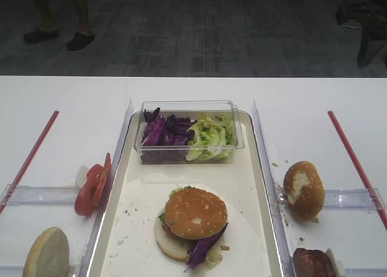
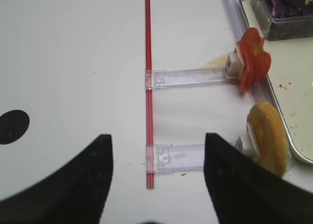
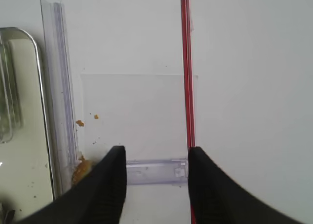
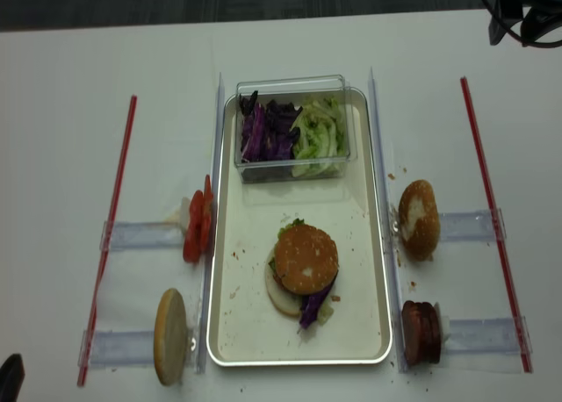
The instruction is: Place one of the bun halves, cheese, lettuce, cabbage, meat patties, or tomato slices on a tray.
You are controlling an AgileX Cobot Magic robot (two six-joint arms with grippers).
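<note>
Stack: a sesame bun top [image 1: 196, 213] is seen on the tray [image 1: 251, 186], set over cabbage [image 1: 204, 247], lettuce and a pale base; it sits slightly off-centre.
Right gripper [image 3: 156, 185]: jaws apart, nothing between them, held over bare tabletop [image 3: 244, 87] right of the tray.
Left gripper [image 2: 159, 180]: jaws apart, empty, over the left red strip [image 2: 148, 87].
Risk, stack: toppling is judged possible if another layer is dropped off-centre.
Risk, holders: the tomato slices [image 1: 91, 188] stand on edge near the tray's left rim and could be knocked over by a low reach.
</note>
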